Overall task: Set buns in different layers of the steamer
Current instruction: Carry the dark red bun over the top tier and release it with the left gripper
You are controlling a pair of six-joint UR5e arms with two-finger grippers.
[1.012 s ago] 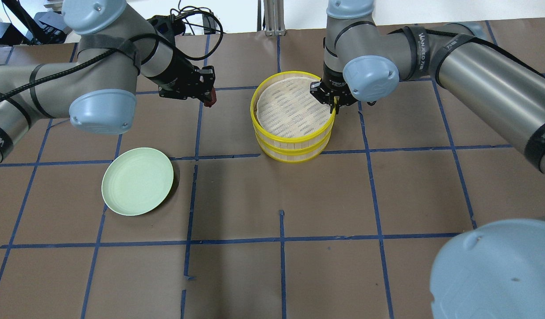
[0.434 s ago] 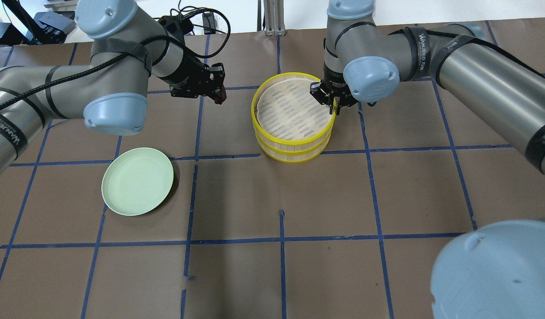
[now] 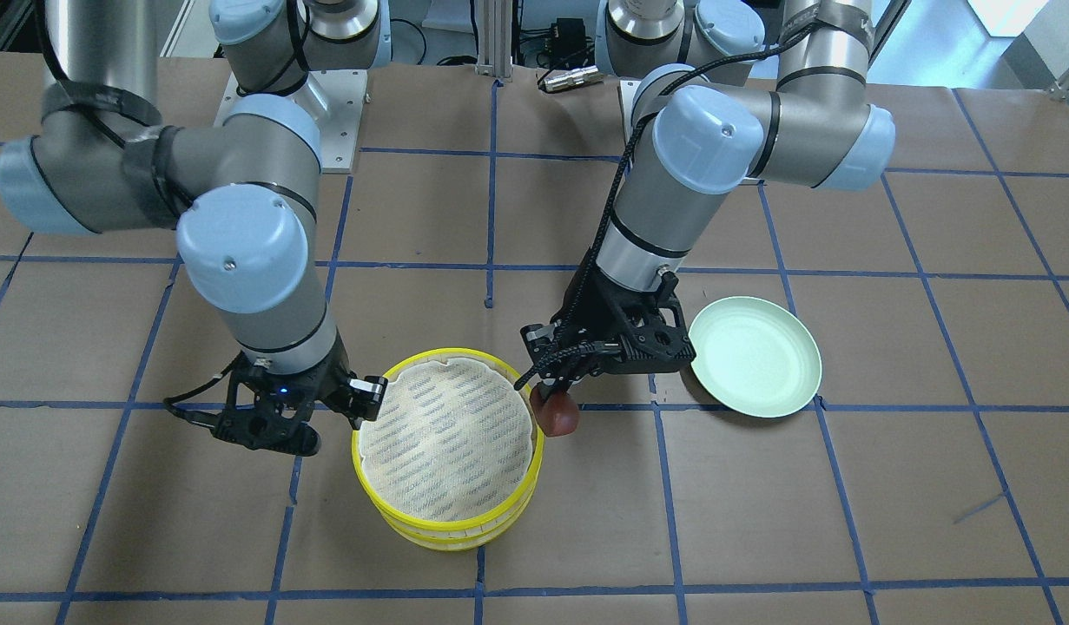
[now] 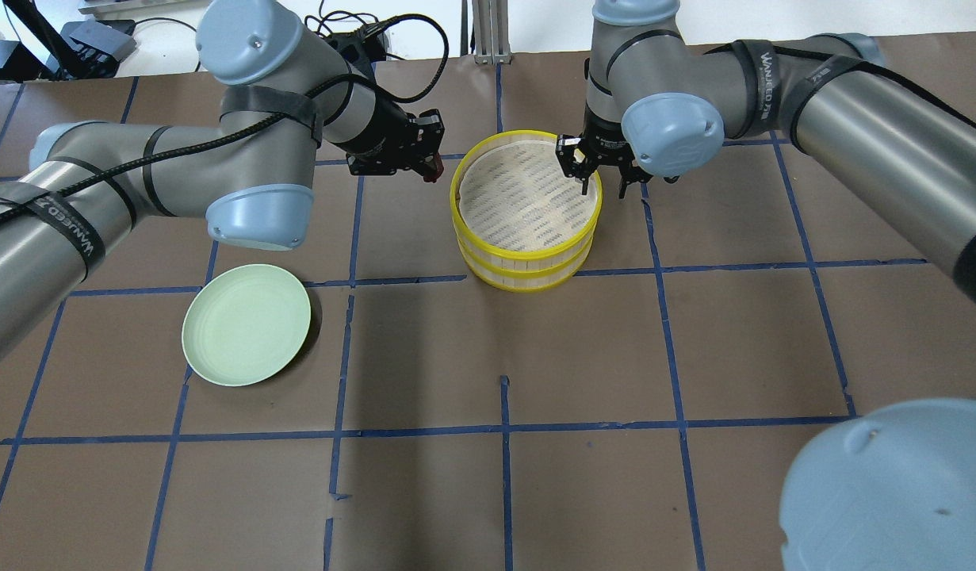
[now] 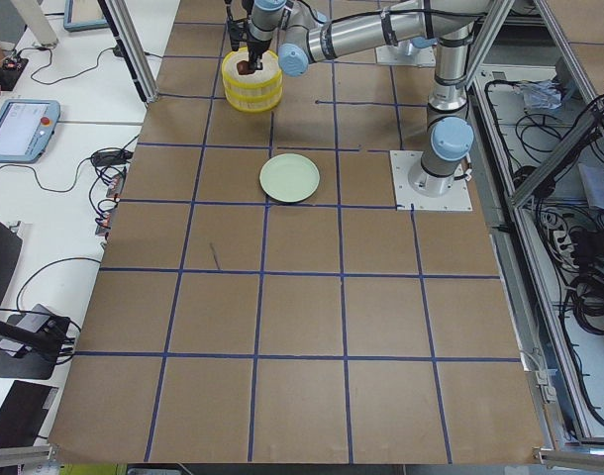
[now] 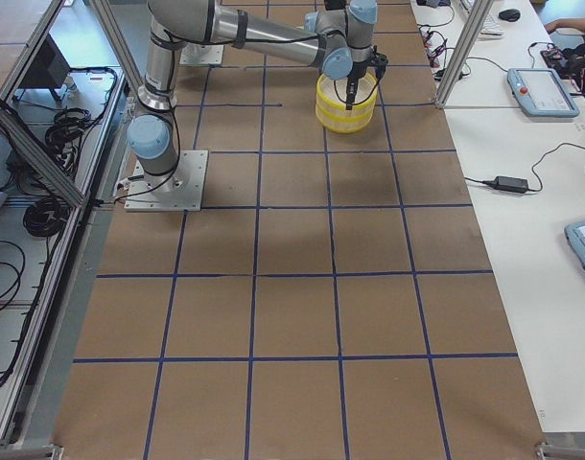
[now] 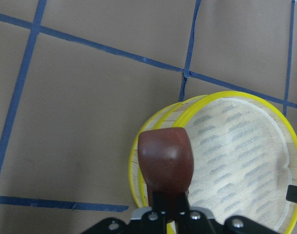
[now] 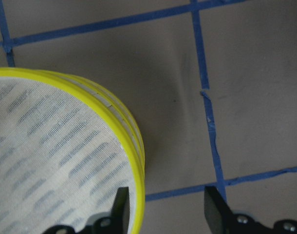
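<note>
The steamer (image 4: pixel 527 266) stands as a two-tray stack, and the top layer's cloth liner (image 4: pixel 527 202) is bare. My left gripper (image 4: pixel 430 166) is shut on the dark reddish-brown bun (image 3: pixel 558 415), which it holds just outside the stack's rim on the plate side. In the left wrist view the bun (image 7: pixel 165 158) hangs over the rim edge. My right gripper (image 4: pixel 600 176) is open, with its jaws astride the top tray's yellow rim (image 8: pixel 134 161) on the opposite side. The white bun is not in view. The lower layer's inside is hidden.
The pale green plate (image 4: pixel 246 323) lies empty on the brown paper to the stack's left in the overhead view. Blue tape lines grid the table. My right arm's elbow joint (image 4: pixel 892 484) fills the overhead view's lower right corner.
My left arm has carried the brown bun rightward, up to the steamer's rim. My right gripper, which was closed on the top tray's rim, has opened.
</note>
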